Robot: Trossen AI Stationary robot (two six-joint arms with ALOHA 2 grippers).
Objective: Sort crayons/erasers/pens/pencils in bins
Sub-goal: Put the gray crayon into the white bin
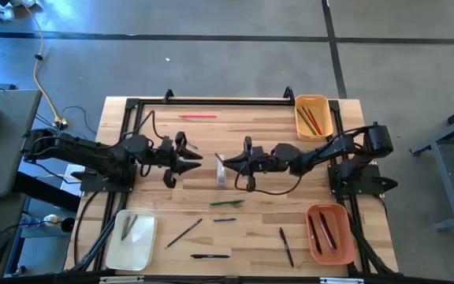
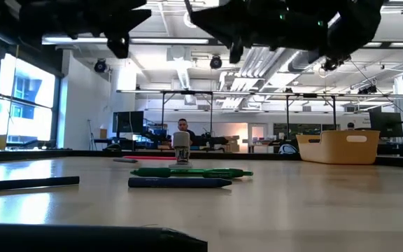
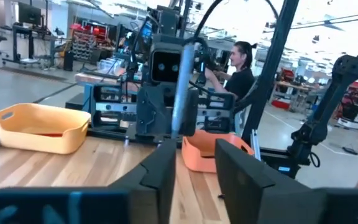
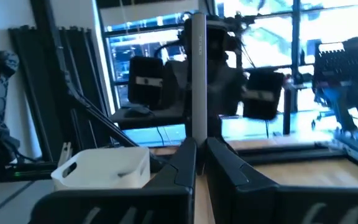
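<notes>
1. Silver-grey pen [image 4: 197,74]: a slim, rigid stick. I judge it light and smooth-barrelled, so it is likely to slip or pivot if pinched near one end. It is not fragile.
2. The pen is off the table, with its end between the fingertips of the right gripper [image 4: 201,149]. The rest of it stands upright from the tips.
3. The right gripper is clamped on the pen over mid-table.
4. The left gripper [image 3: 194,162] faces it tip to tip, with the pen just beyond its fingers. Its jaws stand apart and hold nothing.
5. Best hold is probably mid-barrel, across the shaft, so the pen doesn't swing.
6. The orange bin [image 1: 330,207] already holds dark pens. It is well apart from the right gripper, back beside that arm's base.
7. Loose pens and pencils lie on the table, nearer the front edge than both grippers.
</notes>
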